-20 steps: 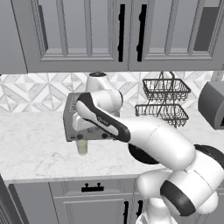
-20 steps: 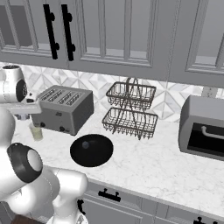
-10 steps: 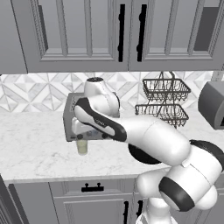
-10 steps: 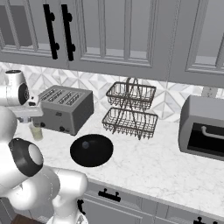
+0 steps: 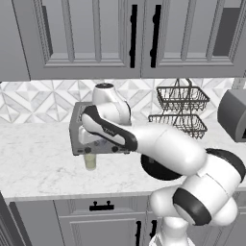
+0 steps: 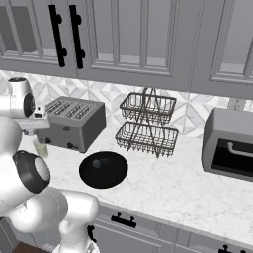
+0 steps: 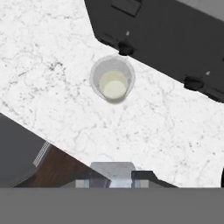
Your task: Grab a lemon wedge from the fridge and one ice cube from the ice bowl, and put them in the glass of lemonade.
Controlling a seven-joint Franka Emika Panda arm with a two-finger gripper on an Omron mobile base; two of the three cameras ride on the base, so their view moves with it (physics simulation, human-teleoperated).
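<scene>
Gripper (image 7: 118, 181) short of glass (image 7: 113, 79), which sits at 12 o'clock. Looks like the drop step; grip contents unclear—cannot tell. Next: centre over rim, release.

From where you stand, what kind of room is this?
A kitchen, rendered: a marble counter under grey cabinets, with a toaster, a wire basket rack and a glass of lemonade.

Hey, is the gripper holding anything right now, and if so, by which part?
Yes, between its fingertips. The gripper hangs short of the glass of lemonade; a pale block sits at its fingertips, unclear what.
</scene>
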